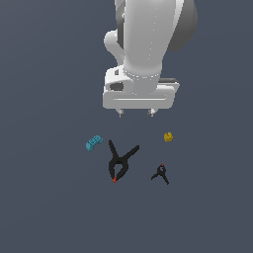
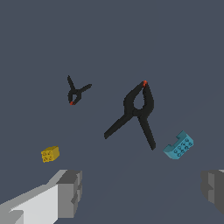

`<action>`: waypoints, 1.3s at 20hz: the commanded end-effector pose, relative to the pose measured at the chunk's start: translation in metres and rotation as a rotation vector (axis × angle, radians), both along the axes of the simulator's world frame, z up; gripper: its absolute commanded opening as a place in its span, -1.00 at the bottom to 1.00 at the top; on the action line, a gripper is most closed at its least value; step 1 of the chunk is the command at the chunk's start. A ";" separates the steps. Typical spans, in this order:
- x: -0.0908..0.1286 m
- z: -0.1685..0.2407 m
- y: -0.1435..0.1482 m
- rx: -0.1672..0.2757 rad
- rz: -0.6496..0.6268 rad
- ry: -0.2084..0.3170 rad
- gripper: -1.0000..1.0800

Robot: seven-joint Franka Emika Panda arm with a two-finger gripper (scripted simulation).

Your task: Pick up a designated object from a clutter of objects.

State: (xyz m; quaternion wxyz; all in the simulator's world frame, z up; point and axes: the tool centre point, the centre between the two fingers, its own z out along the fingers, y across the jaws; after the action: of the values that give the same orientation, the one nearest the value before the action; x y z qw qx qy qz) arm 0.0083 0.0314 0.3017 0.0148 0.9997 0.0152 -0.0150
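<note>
Small clamp (image 1: pixel 160 173) — flat grey floor (image 1: pixel 44 207)

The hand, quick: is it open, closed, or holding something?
Hand: open, holding nothing, above the small black clamp and the other items.

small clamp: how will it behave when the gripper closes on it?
The small clamp looks rigid, so it probably won't flex. It lies flat with splayed handles, so rolling seems unlikely; it may pivot or skid if only one finger touches first. It is thin and tiny beside the large clamp, so probably light with little to grip.
</note>
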 end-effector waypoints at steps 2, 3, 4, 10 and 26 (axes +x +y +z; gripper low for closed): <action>0.009 -0.011 0.007 0.001 -0.019 -0.002 0.92; 0.012 -0.016 0.009 0.001 -0.026 -0.003 0.92; 0.016 -0.020 0.012 0.002 -0.034 -0.004 0.92; 0.041 -0.059 0.034 0.006 -0.095 -0.011 0.92; 0.090 -0.198 0.108 0.021 -0.288 -0.031 0.92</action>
State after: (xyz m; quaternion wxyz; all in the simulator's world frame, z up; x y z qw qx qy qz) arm 0.0960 0.1342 0.1141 0.0034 0.9927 -0.1207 -0.0029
